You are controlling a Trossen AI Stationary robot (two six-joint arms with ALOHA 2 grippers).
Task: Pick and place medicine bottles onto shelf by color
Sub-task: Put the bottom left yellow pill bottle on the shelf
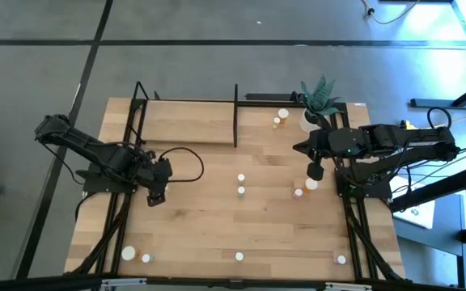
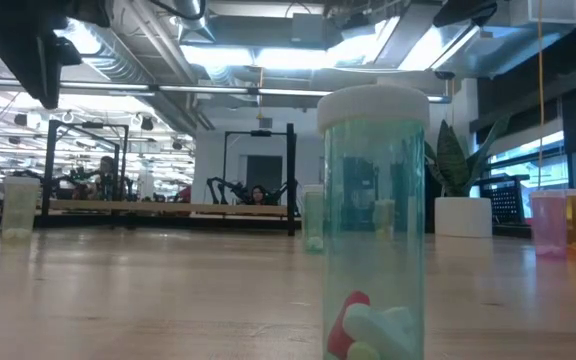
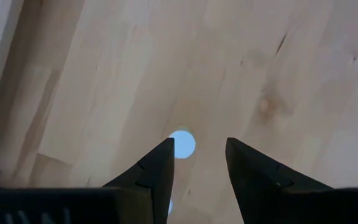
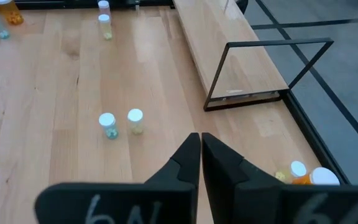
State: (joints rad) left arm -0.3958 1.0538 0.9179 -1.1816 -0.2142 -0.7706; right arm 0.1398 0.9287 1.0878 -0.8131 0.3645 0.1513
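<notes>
Left gripper (image 1: 157, 196) jaws parted and empty; right gripper (image 1: 316, 171) jaws closed, empty

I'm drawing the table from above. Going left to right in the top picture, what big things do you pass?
Left end effector → black shelf bar → two middle bottles → right end effector → bottle at the near right corner.

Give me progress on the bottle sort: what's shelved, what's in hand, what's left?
Done: no bottles stand on the shelf. In hand: nothing. The left claw is open and empty over bottles on the table; the right claw is shut, holding nothing, above the table. Left: all of the job. A centre pair and others along the near edge still sit on the table.
</notes>
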